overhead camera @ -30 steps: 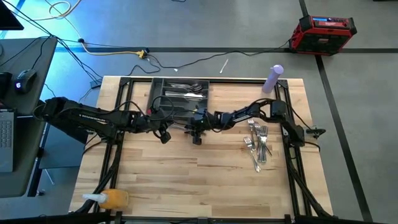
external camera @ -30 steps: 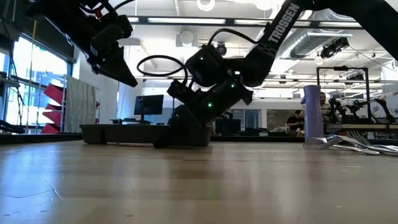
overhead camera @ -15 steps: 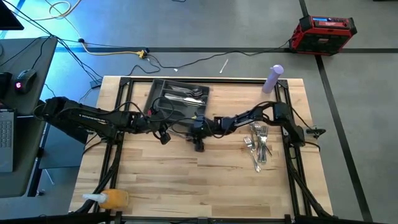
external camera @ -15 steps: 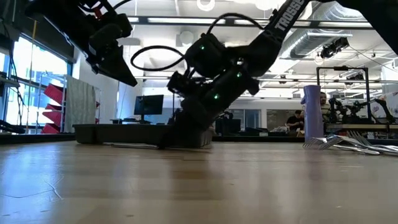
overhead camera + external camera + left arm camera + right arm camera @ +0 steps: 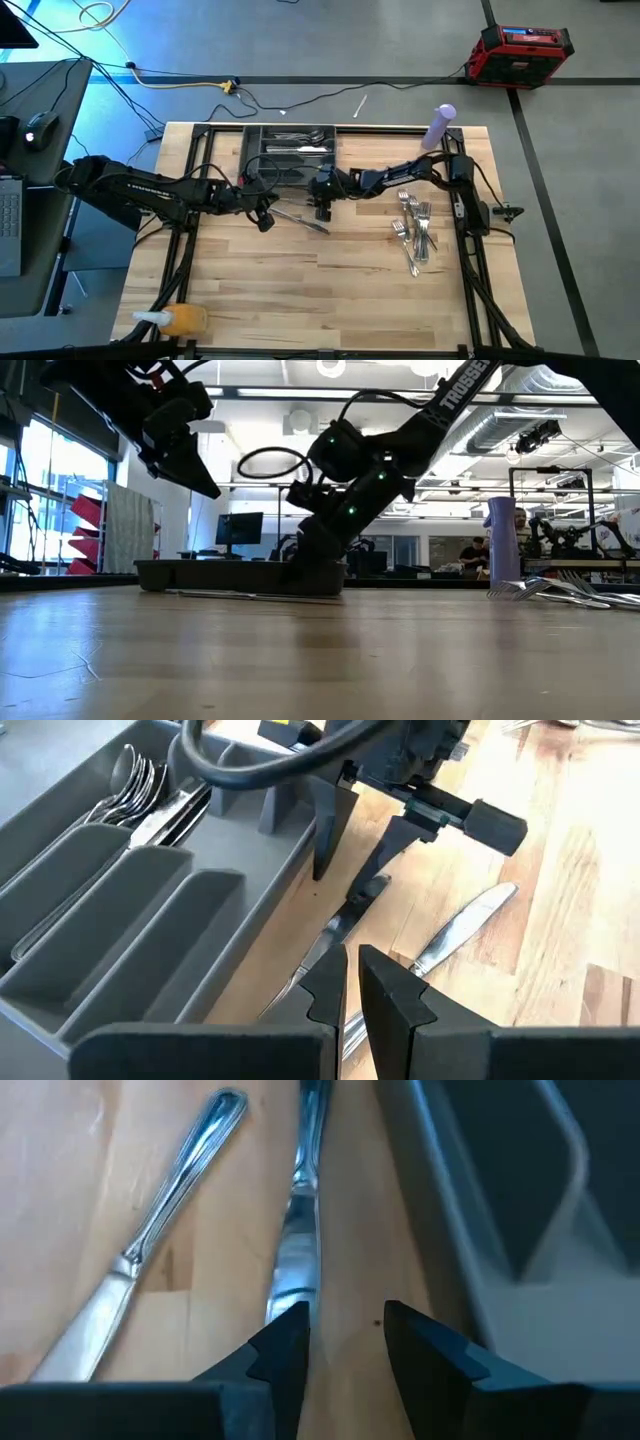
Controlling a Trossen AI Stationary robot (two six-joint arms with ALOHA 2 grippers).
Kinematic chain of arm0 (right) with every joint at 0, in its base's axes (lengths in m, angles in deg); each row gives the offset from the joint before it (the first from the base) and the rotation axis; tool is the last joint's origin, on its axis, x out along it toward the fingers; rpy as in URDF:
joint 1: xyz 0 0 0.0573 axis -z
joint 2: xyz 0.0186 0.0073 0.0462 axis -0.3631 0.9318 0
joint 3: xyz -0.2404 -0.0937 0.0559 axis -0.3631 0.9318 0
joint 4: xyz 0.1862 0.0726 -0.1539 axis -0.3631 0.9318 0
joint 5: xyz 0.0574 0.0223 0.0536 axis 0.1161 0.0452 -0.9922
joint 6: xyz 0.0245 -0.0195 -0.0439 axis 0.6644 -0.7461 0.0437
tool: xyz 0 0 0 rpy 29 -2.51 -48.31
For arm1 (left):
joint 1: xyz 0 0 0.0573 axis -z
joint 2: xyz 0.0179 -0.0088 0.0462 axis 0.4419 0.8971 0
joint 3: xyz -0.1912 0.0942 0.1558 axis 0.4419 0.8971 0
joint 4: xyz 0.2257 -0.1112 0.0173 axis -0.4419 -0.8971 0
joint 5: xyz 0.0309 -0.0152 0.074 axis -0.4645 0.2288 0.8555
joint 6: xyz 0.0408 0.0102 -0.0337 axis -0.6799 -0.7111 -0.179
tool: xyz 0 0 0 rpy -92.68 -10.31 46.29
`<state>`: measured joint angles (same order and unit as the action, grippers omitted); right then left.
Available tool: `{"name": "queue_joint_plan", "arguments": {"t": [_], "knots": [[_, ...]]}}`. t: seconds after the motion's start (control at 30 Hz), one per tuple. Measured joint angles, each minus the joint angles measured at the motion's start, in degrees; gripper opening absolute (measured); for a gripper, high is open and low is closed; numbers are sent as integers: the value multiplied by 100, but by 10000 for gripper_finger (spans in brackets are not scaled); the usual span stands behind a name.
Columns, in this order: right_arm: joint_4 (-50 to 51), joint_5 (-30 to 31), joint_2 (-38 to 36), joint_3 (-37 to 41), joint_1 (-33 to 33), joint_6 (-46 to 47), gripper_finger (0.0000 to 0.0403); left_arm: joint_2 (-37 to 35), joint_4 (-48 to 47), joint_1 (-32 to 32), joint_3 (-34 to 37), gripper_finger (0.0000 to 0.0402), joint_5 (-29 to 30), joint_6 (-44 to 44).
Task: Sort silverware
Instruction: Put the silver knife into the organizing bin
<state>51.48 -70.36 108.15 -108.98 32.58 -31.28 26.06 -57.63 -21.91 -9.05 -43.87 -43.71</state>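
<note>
1. here, the right gripper (image 5: 322, 208) hangs low over the table (image 5: 330, 290), just beside the near wall of the dark grey tray (image 5: 258, 150); its fingers (image 5: 285, 1345) stand apart with bare wood between them, pinching nothing.
2. in the right wrist view a knife (image 5: 295, 1240) lies on the wood running away from the fingertips, parallel to the tray wall, and a second knife (image 5: 150, 1245) lies beside it at a slant (neither is between the fingers).
3. the left gripper (image 5: 263, 217) hovers above the table near the tray's near left corner; its fingers (image 5: 395, 990) are pressed together and carry nothing.
4. from the left wrist view, one knife (image 5: 460, 925) lies on the table close to the right gripper, and another piece (image 5: 335, 935) lies right along the tray's wall.
5. inside the tray, spoons (image 5: 135, 780) are stacked in a far compartment; the nearer compartments in that view look bare.
6. a heap of forks (image 5: 415, 230) rests on the right part of the table, well apart from the tray.
7. a purple bottle (image 5: 439, 126) stands at the far right corner, and an orange bottle (image 5: 180, 320) lies at the near left edge.
</note>
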Motion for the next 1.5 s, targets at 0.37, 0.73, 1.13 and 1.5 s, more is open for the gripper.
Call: {"name": "queue_joint_plan", "arguments": {"t": [0.37, 0.73, 1.13, 1.5], "knots": [[-795, 52, 41, -2, -395, 505, 121, 0, 15, 2, 0, 11, 20, 0], [-1390, 1125, 482, -7, -568, 786, 76, 0, 16, 2, 0, 11, 22, 4], [-1003, 949, 629, -44, -755, 508, 3, 0, 9, 2, 0, 11, 20, 2], [-531, 1298, 624, -43, -1097, 378, 0, 0, -4, 1, 0, 11, 20, 2]]}}
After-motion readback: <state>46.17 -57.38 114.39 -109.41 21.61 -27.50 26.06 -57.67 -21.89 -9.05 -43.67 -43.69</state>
